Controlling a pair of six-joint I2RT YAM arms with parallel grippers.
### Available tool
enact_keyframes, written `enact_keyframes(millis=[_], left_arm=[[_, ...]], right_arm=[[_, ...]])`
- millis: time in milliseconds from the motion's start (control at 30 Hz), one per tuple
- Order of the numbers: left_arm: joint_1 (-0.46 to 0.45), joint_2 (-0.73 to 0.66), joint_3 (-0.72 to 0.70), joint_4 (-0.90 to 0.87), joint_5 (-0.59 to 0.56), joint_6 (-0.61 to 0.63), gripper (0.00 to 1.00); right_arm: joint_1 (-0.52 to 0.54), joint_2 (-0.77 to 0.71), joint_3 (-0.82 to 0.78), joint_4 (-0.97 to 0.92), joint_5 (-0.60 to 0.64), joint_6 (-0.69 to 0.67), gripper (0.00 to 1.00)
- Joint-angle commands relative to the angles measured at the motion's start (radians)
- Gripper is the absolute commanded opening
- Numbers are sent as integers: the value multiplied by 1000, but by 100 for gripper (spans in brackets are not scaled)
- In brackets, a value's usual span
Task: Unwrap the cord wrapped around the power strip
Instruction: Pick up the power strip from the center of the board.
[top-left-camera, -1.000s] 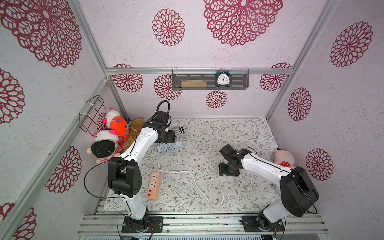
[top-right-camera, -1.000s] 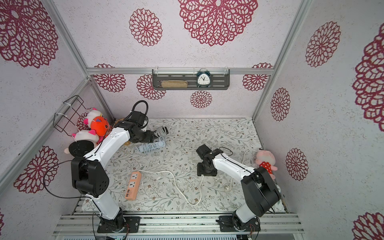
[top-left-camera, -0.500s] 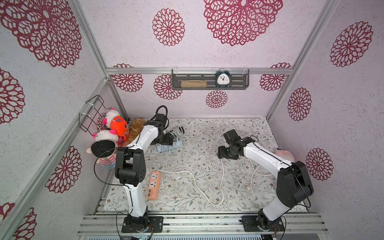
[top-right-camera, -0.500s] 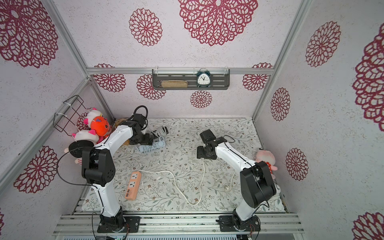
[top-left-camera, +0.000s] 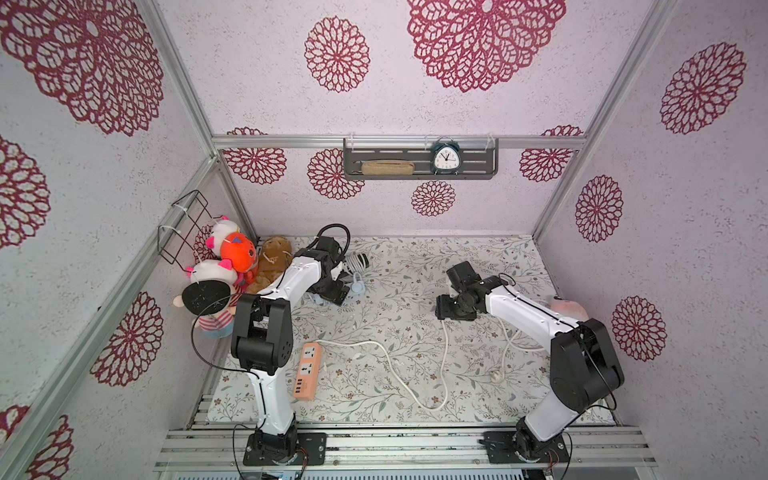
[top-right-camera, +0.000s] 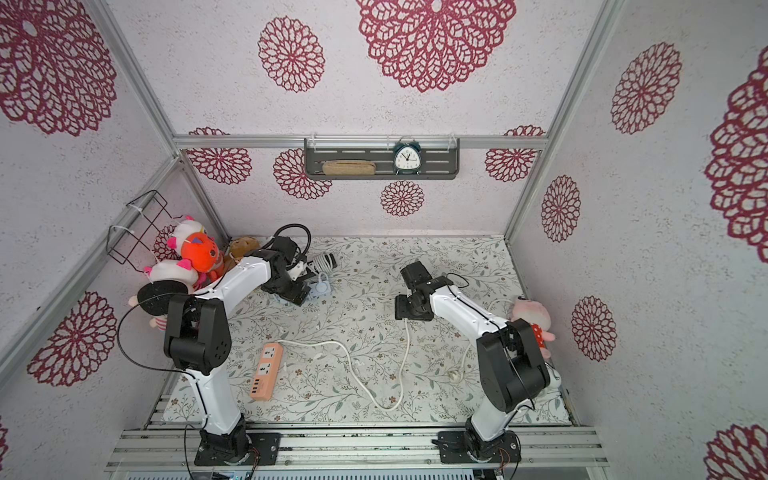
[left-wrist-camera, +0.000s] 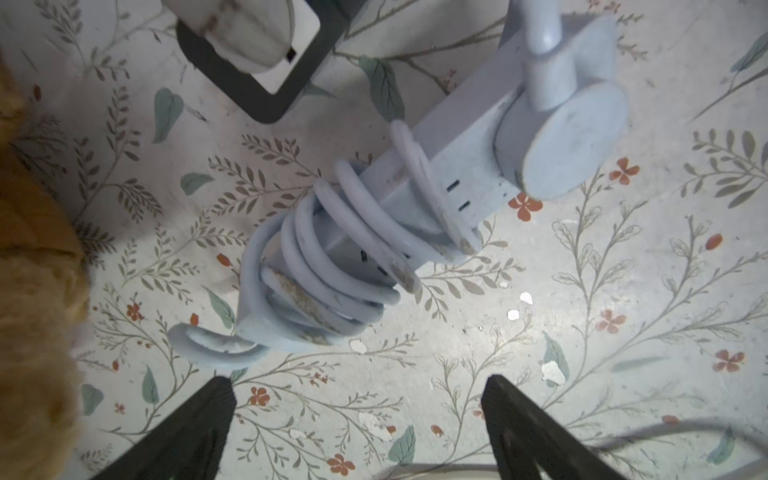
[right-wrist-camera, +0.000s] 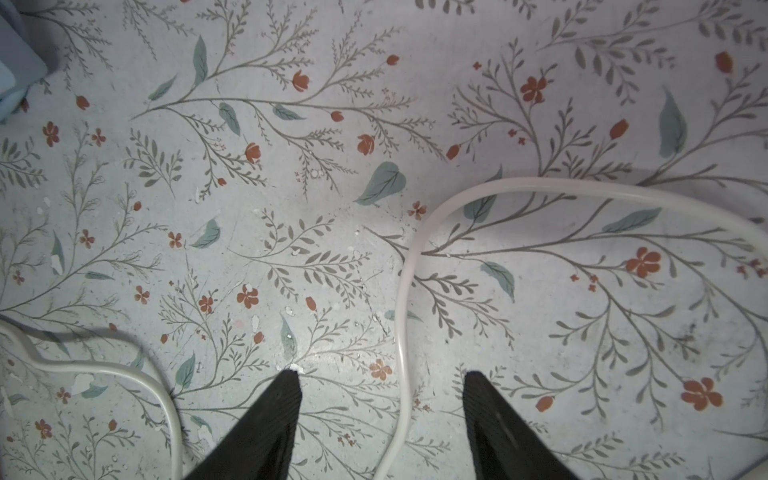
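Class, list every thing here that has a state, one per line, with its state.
Blue strip, cord coiled round it.
Orange strip, white cord off it, loose on the table.
Left pincer, open, empty, by the blue strip.
Right pincer, open, empty, over the white cord.
Clock, upright on the shelf.

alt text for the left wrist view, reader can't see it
A pale blue power strip lies on a floral table cover with its cord coiled in several loops around one end. The left gripper hangs close by, jaws wide open, holding nothing.
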Motion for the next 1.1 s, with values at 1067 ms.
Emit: enact_keyframes(millis=[1067], left_arm=[[-205,40,93,-112,-33,-92,97]], right_arm=[[-63,-46,-35,27,-17,-24,67]])
